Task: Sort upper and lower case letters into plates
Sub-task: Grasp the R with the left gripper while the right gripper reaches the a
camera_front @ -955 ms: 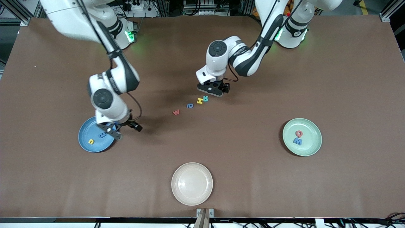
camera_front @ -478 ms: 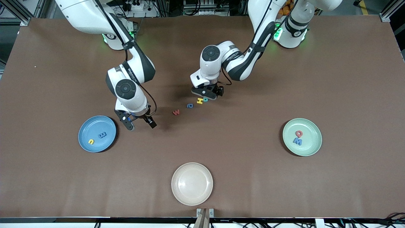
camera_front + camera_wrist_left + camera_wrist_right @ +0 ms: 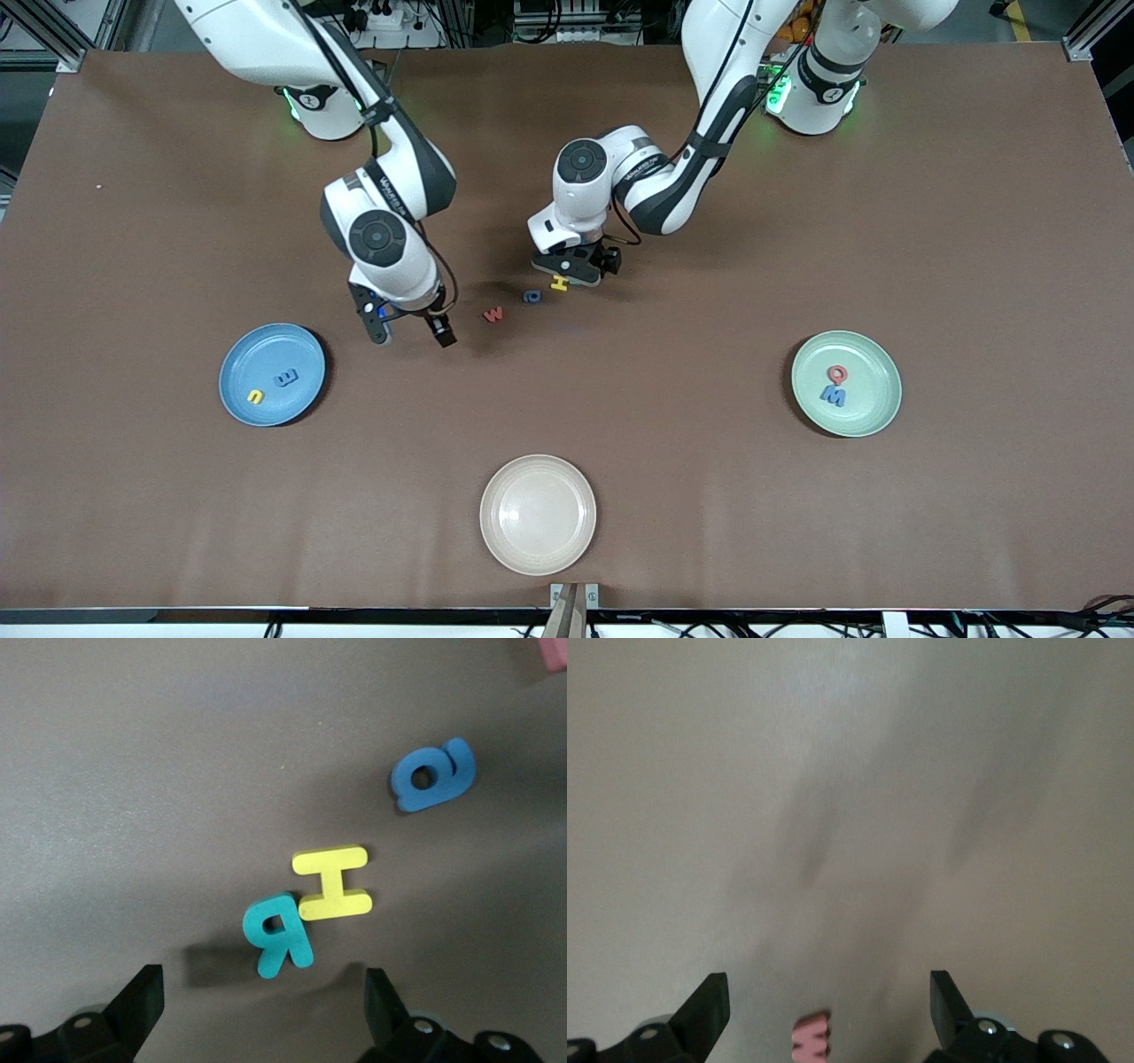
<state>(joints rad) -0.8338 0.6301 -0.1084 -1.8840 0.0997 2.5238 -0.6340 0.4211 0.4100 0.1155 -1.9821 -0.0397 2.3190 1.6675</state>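
Three loose letters lie in a row mid-table: a red w [image 3: 493, 314], a blue letter [image 3: 532, 296] and a yellow H [image 3: 559, 283]. A teal R [image 3: 279, 935] touches the yellow H [image 3: 332, 881]. My left gripper [image 3: 571, 266] hangs open just over the R, which lies a little ahead of its fingers [image 3: 142, 1001]. My right gripper [image 3: 409, 332] is open above bare table beside the red w [image 3: 811, 1038]. The blue plate [image 3: 239, 363] holds a yellow letter [image 3: 255, 396] and a blue one [image 3: 285, 378]. The green plate [image 3: 873, 359] holds a red Q [image 3: 837, 373] and a blue M [image 3: 833, 395].
A cream plate [image 3: 538, 514] sits near the table's front edge, nearer the camera than the letters. The brown table [image 3: 691, 461] stretches wide between the plates.
My right gripper has left the blue plate and moved toward the loose letters. My left gripper has slid a little over the teal R, which now hides beneath it in the front view.
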